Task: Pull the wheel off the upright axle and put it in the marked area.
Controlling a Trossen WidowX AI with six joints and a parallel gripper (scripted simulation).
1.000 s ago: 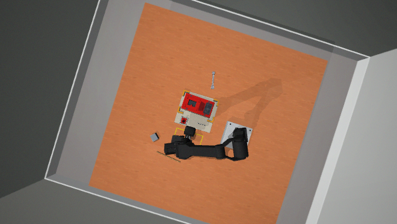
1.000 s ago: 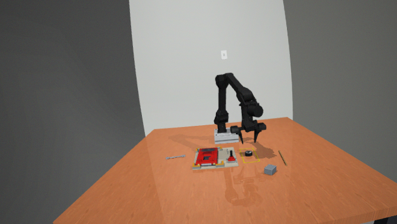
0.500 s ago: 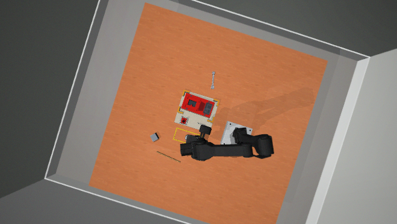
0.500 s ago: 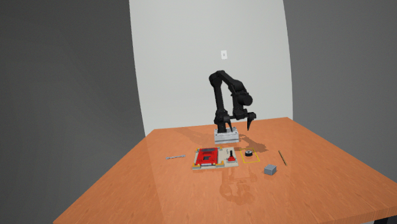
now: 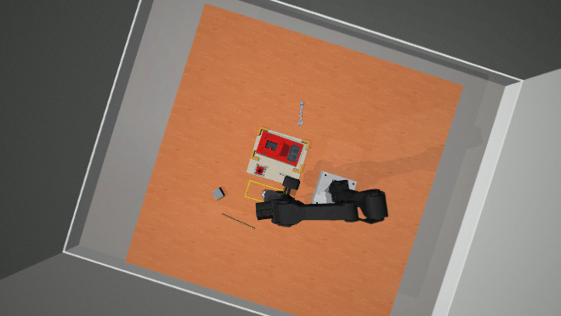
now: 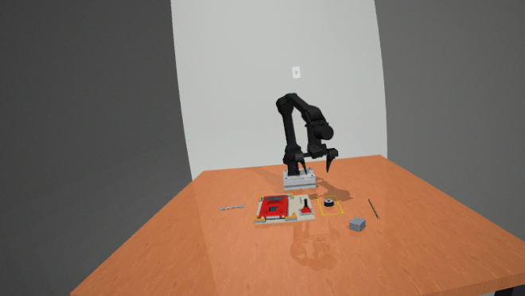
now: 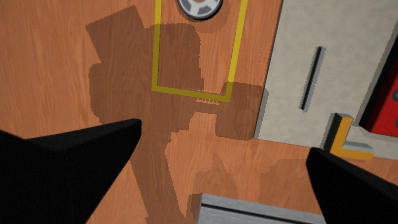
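The black wheel [image 6: 328, 202] lies flat on the table inside the yellow marked area [image 6: 330, 206]. In the wrist view the wheel [image 7: 199, 6] shows at the top edge, within the yellow outline [image 7: 197, 55]. From above the wheel [image 5: 263, 192] is partly hidden by the arm. The upright axle [image 6: 305, 206] stands bare on its red base on the beige board, left of the area. My gripper [image 6: 317, 164] hangs well above the table, behind the area, open and empty. Its fingers are spread wide and touch nothing.
A beige board with a red fixture [image 6: 276, 207] lies left of the area. A grey cube [image 6: 357, 223] and a thin dark rod [image 6: 373, 208] lie to the right. A silver tool [image 6: 232, 208] lies far left. The arm's base plate [image 6: 299, 179] stands behind.
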